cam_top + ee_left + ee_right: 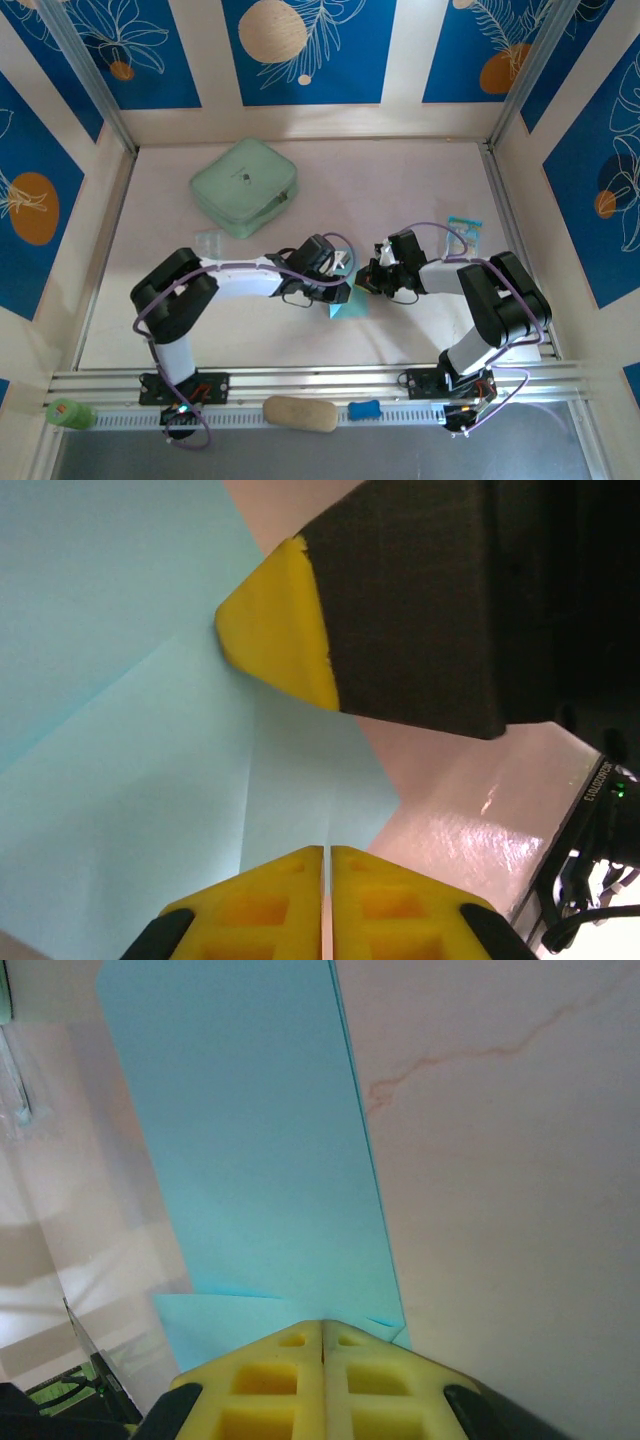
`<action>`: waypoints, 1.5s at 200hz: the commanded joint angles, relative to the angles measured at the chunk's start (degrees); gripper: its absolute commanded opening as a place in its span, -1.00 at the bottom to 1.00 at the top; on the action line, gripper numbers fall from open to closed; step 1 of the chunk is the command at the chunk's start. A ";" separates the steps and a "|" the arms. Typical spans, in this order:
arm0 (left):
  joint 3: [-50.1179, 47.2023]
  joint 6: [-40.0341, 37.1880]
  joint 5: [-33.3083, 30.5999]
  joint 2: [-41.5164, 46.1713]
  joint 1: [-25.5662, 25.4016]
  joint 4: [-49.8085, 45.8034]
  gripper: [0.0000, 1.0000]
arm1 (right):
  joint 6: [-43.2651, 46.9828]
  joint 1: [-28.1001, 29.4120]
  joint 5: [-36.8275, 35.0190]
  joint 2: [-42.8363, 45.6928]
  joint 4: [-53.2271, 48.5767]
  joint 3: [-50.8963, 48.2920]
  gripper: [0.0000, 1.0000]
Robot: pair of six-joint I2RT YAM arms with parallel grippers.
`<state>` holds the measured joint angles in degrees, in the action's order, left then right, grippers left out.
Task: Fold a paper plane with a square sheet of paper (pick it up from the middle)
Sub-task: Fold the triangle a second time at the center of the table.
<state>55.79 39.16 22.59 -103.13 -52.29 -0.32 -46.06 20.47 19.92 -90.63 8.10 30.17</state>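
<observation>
The square sheet of paper (349,308), light cyan-blue and partly folded with creased layers, lies on the pale table near the front middle. My left gripper (345,288) reaches it from the left. In the left wrist view its yellow fingers (327,852) are shut, with nothing in the thin slit between them. My right gripper (366,283) comes in from the right and is shut. Its yellow fingertip (270,620) rests on the paper at a crease. In the right wrist view the folded sheet (260,1160) stretches away from its closed tips (322,1325).
A mint-green rounded case (245,187) sits at the back left, a small clear packet (208,243) beside it. A printed blue-white packet (464,230) lies at the right. On the front rail lie a green item (68,413), a beige pad (300,413) and a blue piece (365,409).
</observation>
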 commanded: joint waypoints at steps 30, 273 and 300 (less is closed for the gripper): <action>-4.73 1.89 1.03 -1.60 -0.29 -0.11 -0.82 | 0.06 -0.74 -3.56 -1.63 -5.20 -1.67 -1.00; -3.32 -9.96 -5.35 4.83 -3.55 -16.98 -0.82 | -0.05 -1.13 -3.57 -2.09 -5.55 -1.48 -1.00; -4.10 -8.94 -8.65 8.01 -3.53 -15.64 -0.84 | -0.08 -1.13 -3.32 -1.90 -5.70 -1.48 -1.00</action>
<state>51.51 30.94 18.09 -98.91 -55.42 -13.10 -46.06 20.01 20.36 -90.67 7.88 30.17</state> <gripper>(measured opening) 0.085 0.042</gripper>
